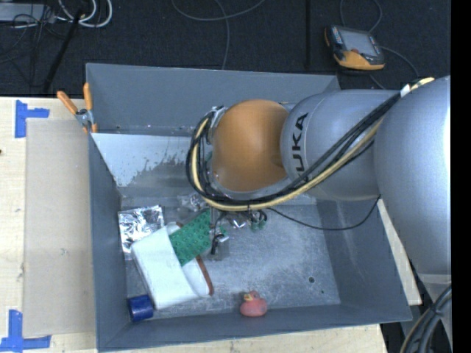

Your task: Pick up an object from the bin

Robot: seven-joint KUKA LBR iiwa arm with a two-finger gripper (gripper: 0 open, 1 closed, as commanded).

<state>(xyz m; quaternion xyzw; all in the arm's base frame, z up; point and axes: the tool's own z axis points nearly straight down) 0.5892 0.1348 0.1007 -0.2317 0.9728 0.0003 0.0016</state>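
My gripper [218,240] reaches down under the arm's orange cover to the middle of the bin floor. Its tip is at the right edge of a green textured pad [190,240], which lies tilted across a white folded block [165,271]. I cannot tell whether it touches the pad. A thin brown stick [205,277] lies along the white block's right side, just below the gripper. A crumpled piece of silver foil [140,222] lies left of the green pad.
A blue cap [140,307] sits in the bin's front left corner. A small pink-red rounded thing [252,305] lies by the front wall. The arm and its cables cover the back right of the bin.
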